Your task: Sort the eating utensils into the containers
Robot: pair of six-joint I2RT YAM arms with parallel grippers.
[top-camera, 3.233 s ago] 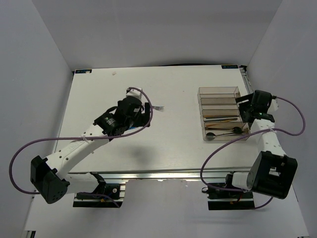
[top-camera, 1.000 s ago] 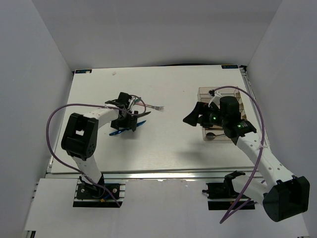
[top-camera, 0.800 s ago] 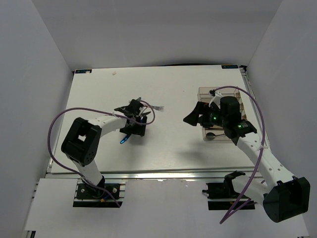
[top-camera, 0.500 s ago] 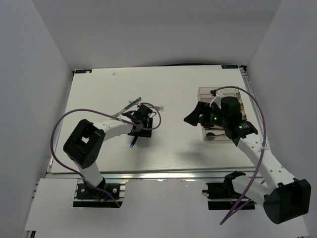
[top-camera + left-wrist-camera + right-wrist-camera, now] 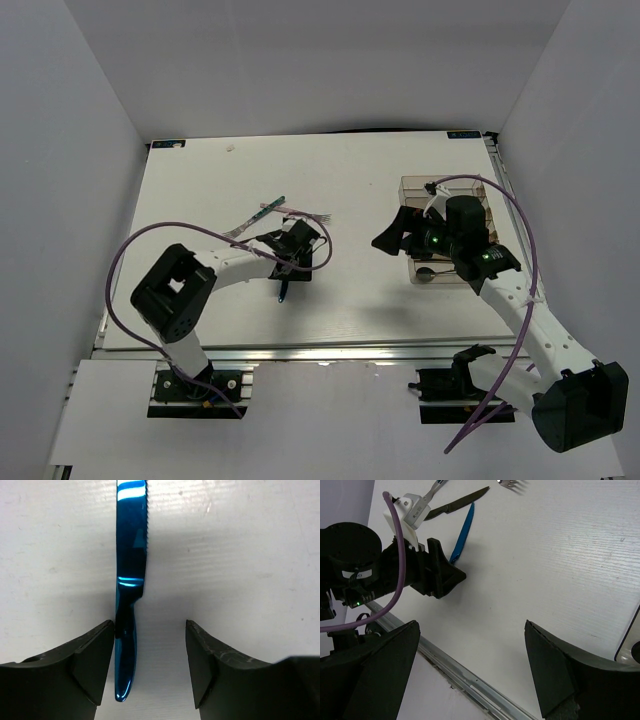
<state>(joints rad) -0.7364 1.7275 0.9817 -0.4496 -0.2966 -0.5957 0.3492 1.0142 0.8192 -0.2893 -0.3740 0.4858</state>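
Observation:
A blue knife (image 5: 131, 580) lies flat on the white table, its handle end between my left gripper's (image 5: 150, 665) open fingers and touching the left finger (image 5: 95, 655). From above, the knife (image 5: 284, 290) pokes out just near of the left gripper (image 5: 293, 268). A teal-handled fork (image 5: 262, 213), a second fork's tines (image 5: 320, 217) and a black knife (image 5: 457, 505) lie beyond it. My right gripper (image 5: 393, 233) hangs open and empty left of the clear divided tray (image 5: 440, 185), which holds chopsticks and black spoons.
The right wrist view shows the blue knife (image 5: 463, 532), the left gripper's black body (image 5: 427, 572), the table's metal front rail (image 5: 470, 685) and a tray corner (image 5: 631, 647). The tray sits close to the table's right edge.
My left gripper has swept right and nearer, and the blue knife has moved and turned with it. The right arm, earlier at the tray's right side, has held left of the tray for the last second.

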